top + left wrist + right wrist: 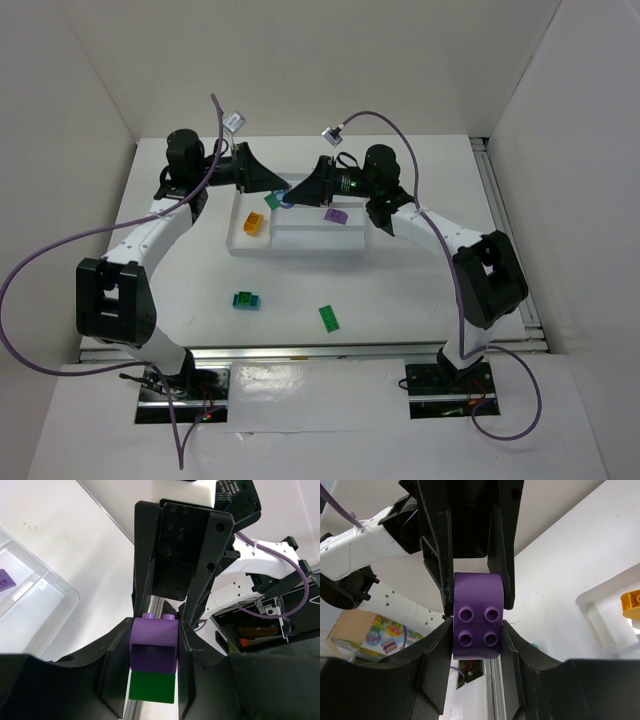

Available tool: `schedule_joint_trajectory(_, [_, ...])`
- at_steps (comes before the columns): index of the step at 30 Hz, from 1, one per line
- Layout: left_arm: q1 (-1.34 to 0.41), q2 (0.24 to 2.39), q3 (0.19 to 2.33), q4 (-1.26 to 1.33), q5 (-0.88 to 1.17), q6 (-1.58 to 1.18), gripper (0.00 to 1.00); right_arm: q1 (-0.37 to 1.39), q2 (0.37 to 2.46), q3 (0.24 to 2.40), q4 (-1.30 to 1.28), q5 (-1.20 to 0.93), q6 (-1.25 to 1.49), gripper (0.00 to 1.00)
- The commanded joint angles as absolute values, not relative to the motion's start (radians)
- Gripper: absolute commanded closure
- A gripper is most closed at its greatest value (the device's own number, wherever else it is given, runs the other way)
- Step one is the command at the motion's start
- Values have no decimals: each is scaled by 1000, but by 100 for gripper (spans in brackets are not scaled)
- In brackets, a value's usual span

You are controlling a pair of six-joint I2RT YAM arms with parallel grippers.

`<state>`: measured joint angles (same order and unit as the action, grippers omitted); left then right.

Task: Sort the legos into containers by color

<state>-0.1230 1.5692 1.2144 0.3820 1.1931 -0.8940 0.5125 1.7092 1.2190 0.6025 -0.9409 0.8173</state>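
Jaws of the right end effector [477, 630] are closed on the purple brick [477, 610], the left end effector's [155, 650] on it too, with the green brick [152, 687] stuck under it, both aloft at the tray's [300, 243] far side. A skewed pull could flick a piece off the table [400, 290] or into the wrong compartment, beside the orange brick [252, 224]. The teal brick [246, 300] and loose green brick [328, 318] lie nearer the bases, unobstructed.

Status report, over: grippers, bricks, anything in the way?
Left gripper and right gripper both shut on purple brick, green brick stuck to it. Held over tray. Nothing seen blocking.
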Motion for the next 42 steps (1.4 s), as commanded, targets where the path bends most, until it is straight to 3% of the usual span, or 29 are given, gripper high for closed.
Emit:
schedule_joint_trajectory(1, [-126,1551,1252,321,1132,-832,97,525,1713,1237,640,-942,808,90])
schedule_joint_trajectory(2, [-126,1551,1299,263,1120,-798,84,525,1701,1236,624,-933,796,90])
schedule_joint_trajectory(3, [-126,1551,1319,168,1092,-741,55,525,1689,1221,624,-933,787,91])
schedule_joint_trajectory(4, [-126,1551,1336,131,1077,-718,38,525,1689,1206,614,-922,787,91])
schedule_joint_trajectory(7, [-126,1551,1370,43,1025,-657,14,525,1661,1190,603,-904,776,91])
schedule_joint_trajectory(14, [-84,1494,1339,-2,887,-638,14,494,1577,1157,471,-826,680,93])
schedule_joint_trajectory(17, [-84,1428,1241,46,856,-692,21,476,1534,1146,448,-795,667,93])
schedule_joint_trajectory(18, [-84,1408,1148,92,867,-774,26,476,1523,1146,459,-795,667,93])
schedule_joint_trajectory(21, [-84,1339,940,430,917,-937,26,457,1523,1135,472,-813,692,93])
schedule_joint_trajectory(22, [-84,1339,905,609,964,-1036,20,457,1534,1135,488,-813,701,93])
schedule_joint_trajectory(24, [-84,1368,853,730,992,-1112,18,457,1534,1135,512,-825,715,93])
schedule_joint_trajectory(36, [-95,1411,833,951,1028,-1215,14,466,1575,1155,526,-845,726,93])
schedule_joint_trajectory(42, [-126,1443,873,940,1028,-1209,21,494,1594,1167,540,-864,738,93])
